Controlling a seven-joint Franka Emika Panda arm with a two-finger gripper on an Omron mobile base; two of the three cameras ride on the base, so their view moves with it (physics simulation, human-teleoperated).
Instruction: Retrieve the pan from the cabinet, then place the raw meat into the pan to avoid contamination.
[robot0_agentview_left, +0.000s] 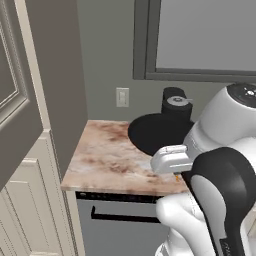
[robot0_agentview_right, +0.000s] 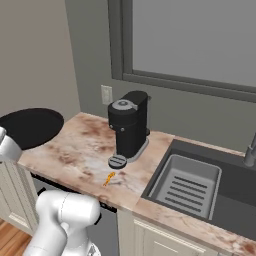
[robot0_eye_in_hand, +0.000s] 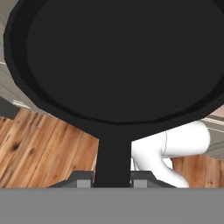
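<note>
A: Hand view: the pan (robot0_eye_in_hand: 118, 57) is seen from the handle end, its long black handle clamped between the two fingertips (robot0_eye_in_hand: 81, 178) of the gripper (robot0_eye_in_hand: 113, 179). Wood floor is seen beneath the pan's near rim.

B: Left base view: the pan (robot0_agentview_left: 157, 132) is seen as a dark disc over the marble counter (robot0_agentview_left: 110, 160); whether it touches the surface cannot be told. Its handle is hidden by the arm. An open cabinet door (robot0_agentview_left: 15, 100) is cut off at the left edge.

A: Right base view: the raw meat (robot0_agentview_right: 109, 178) is shown on the counter (robot0_agentview_right: 80, 150), just in front of the black coffee machine (robot0_agentview_right: 129, 127) and well apart from the pan (robot0_agentview_right: 30, 127). A sink (robot0_agentview_right: 200, 185) lies to the right.

B: In the left base view only an orange speck is made out at the arm's edge.
</note>
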